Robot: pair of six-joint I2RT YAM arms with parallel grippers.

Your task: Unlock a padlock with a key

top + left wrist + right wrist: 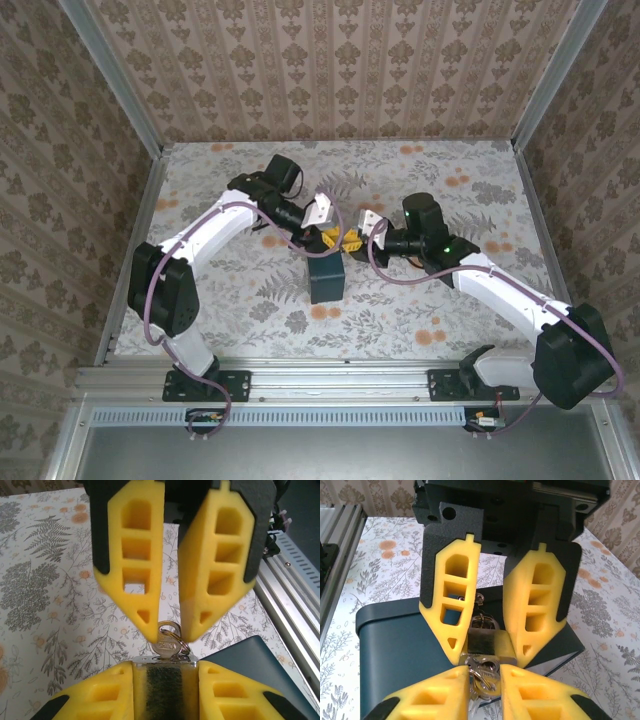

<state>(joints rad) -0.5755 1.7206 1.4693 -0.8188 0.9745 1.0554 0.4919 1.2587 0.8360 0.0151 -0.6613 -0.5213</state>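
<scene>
The padlock (487, 642) is held between the fingertips of the left claw. That claw is opened only as wide as the lock's body, and both yellow fingers are pressed against its sides. The shackle (482, 621) is turned back toward the claw's palm, and the keyhole end is turned outward past the fingertips. The key (169, 641) appears to be seated in that end. Its head and ring (181, 642) are between the tips of the right claw, which is closed to a narrow gap around them. The two claws are brought tip to tip, the left one's fingers just beside the right one's, with lock and key between them. Directly beneath both claws a dark-blue box (395, 650) is seen standing on the floral bench (450, 300). Whether the padlock touches the box cannot be told.
</scene>
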